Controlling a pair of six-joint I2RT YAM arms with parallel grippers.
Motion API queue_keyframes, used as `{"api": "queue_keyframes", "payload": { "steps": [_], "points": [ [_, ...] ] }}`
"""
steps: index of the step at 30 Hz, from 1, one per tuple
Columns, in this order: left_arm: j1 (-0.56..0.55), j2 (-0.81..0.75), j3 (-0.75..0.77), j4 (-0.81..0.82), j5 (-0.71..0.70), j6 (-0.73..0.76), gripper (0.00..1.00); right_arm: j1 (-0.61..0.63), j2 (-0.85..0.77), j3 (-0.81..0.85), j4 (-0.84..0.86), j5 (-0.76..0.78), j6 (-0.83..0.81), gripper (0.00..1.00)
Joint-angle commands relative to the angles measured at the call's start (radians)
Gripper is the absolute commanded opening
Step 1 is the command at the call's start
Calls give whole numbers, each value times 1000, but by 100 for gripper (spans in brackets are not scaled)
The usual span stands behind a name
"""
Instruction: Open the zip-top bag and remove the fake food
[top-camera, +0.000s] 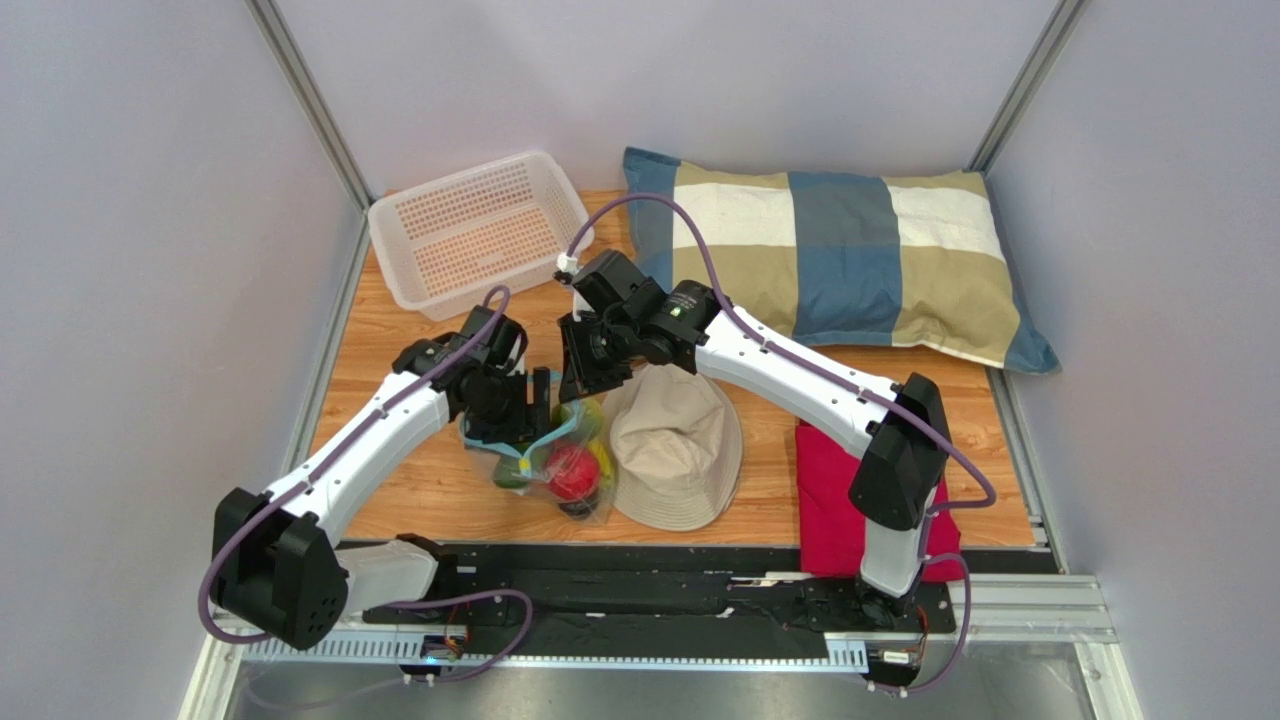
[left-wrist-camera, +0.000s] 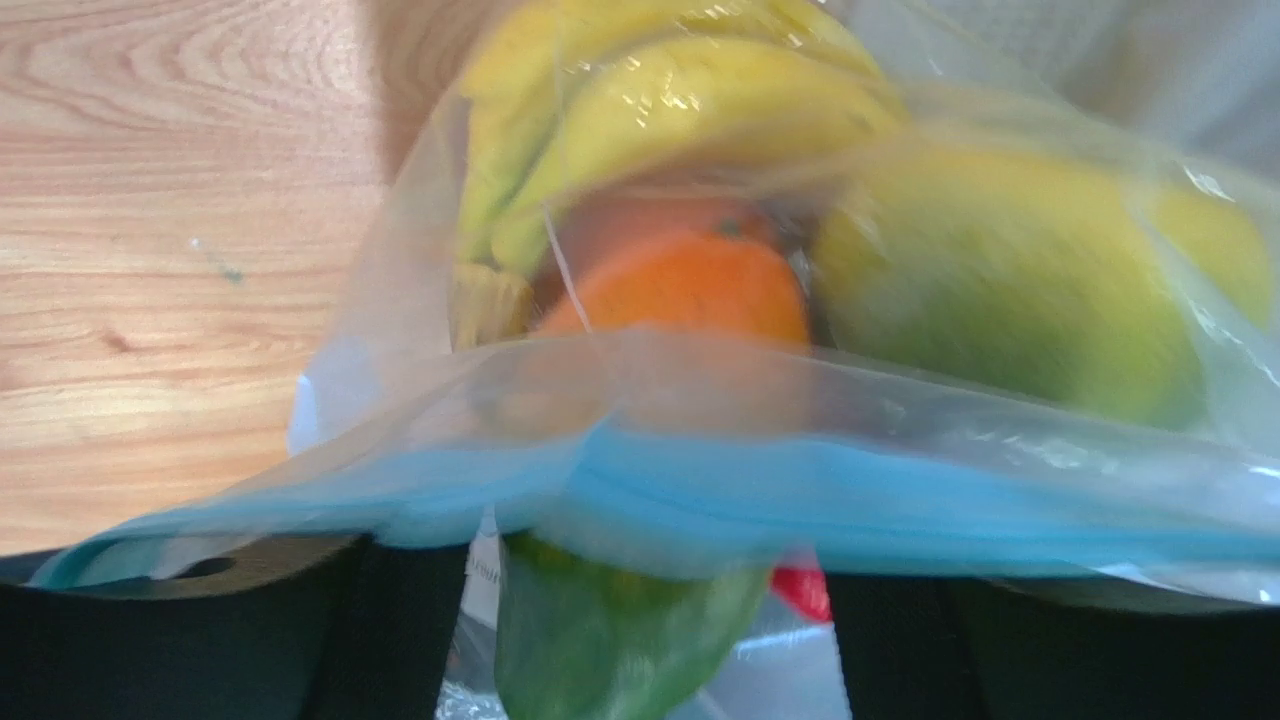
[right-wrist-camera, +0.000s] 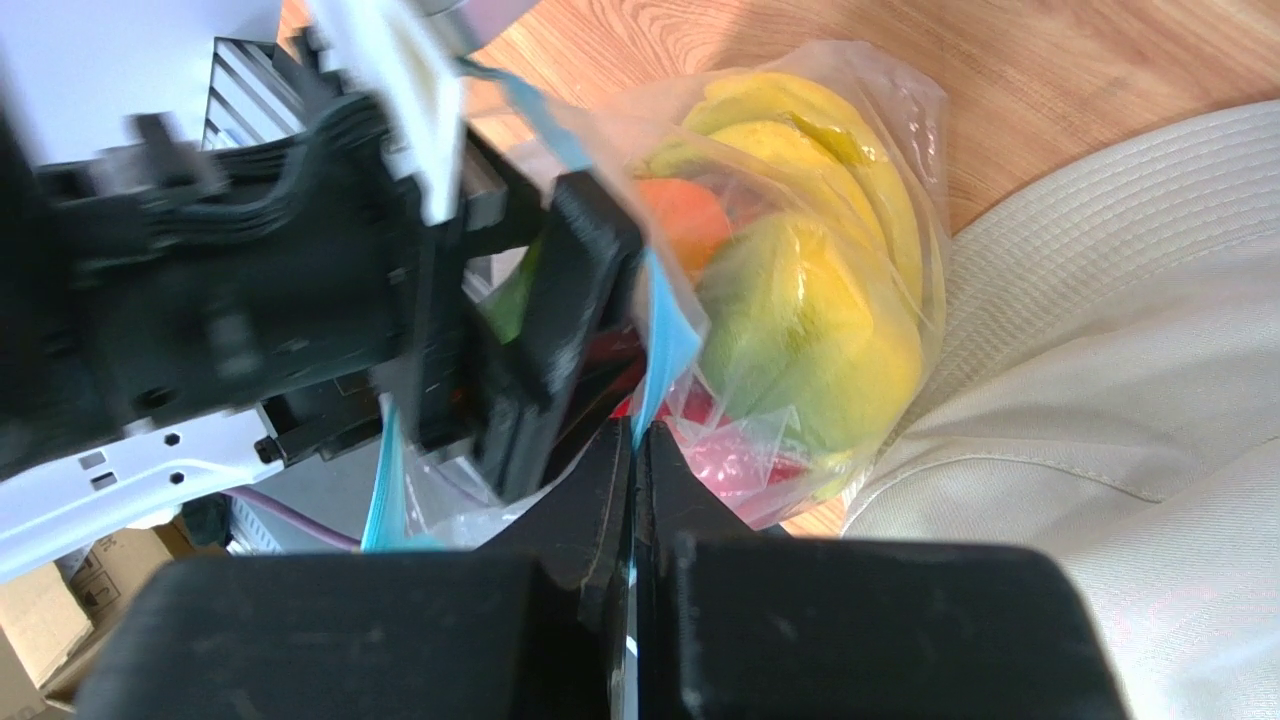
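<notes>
Top view: zip-top bag sat on the wooden table, just left of the beige hat and touching its brim. Fake food was inside it; the red apple showed clearest. Left gripper and right gripper both met at the bag's far, upper edge. Jaw state was not readable from here. A white mesh basket and a plaid pillow lay at the back, and a red cloth sat right of the hat.

Left wrist: the bag's light blue zip strip ran across the whole frame, draped over the dark fingers. The fingers stood wide apart, so the jaws were open with no pinch on the plastic. Through the film I saw bananas, an orange and a green-yellow mango. A blurred green piece hung below the strip. Bare table showed at left.

Right wrist: the right gripper's fingertips were pressed together with a thin run of blue strip clamped between them, so it was closed on the bag edge. One left gripper finger sat just beside the strip, apart from it. The bag body bulged up and to the right, leaning on the hat.
</notes>
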Motion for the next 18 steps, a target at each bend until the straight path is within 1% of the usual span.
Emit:
{"api": "queue_keyframes", "payload": {
  "steps": [1, 2, 3, 4, 5, 6, 8, 9, 10, 11, 12, 13, 15, 16, 17, 18],
  "points": [
    [-1, 44, -59, 114, -6, -42, 76, -1, -51, -14, 50, -15, 3, 0],
    [-1, 61, -68, 130, -23, -42, 73, -1, -51, -18, 53, -18, 5, 0],
    [-3, 64, -73, 136, -28, -42, 66, -1, -51, -24, 57, -21, 8, 0],
    [-3, 64, -77, 145, -28, -36, 61, -1, -52, -29, 60, -20, 8, 0],
    [-3, 57, -77, 147, -23, -31, 54, -1, -54, -32, 59, -20, 8, 0],
    [-1, 47, -70, 139, -19, -25, 37, -2, -54, -31, 59, -20, 6, 0],
    [-3, -5, -31, 92, -11, -18, 31, -1, -58, -32, 59, -13, -1, 0],
    [-1, -31, -15, 73, -2, -13, 23, -1, -60, -34, 57, -10, -6, 0],
    [-3, -55, 4, 55, 9, -8, 19, -1, -63, -35, 56, 2, -14, 0],
    [-1, -100, 47, 17, 41, -4, 14, -2, -64, -38, 54, 8, -27, 0],
    [-1, -118, 68, -5, 62, 1, 5, -2, -67, -41, 57, 11, -37, 0],
    [-1, -135, 123, -26, 82, 8, 0, -1, -71, -49, 57, 23, -44, 0],
    [-1, -172, 173, -92, 145, 4, 0, -1, -72, -57, 62, 45, -72, 0],
    [-1, -181, 208, -108, 171, 1, 0, -1, -71, -60, 60, 68, -80, 0],
    [-1, -197, 219, -120, 237, -1, 0, -1, -66, -64, 60, 76, -86, 0],
    [-1, -204, 225, -123, 268, -13, 0, -1, -63, -64, 59, 85, -99, 0]
  ]
}}
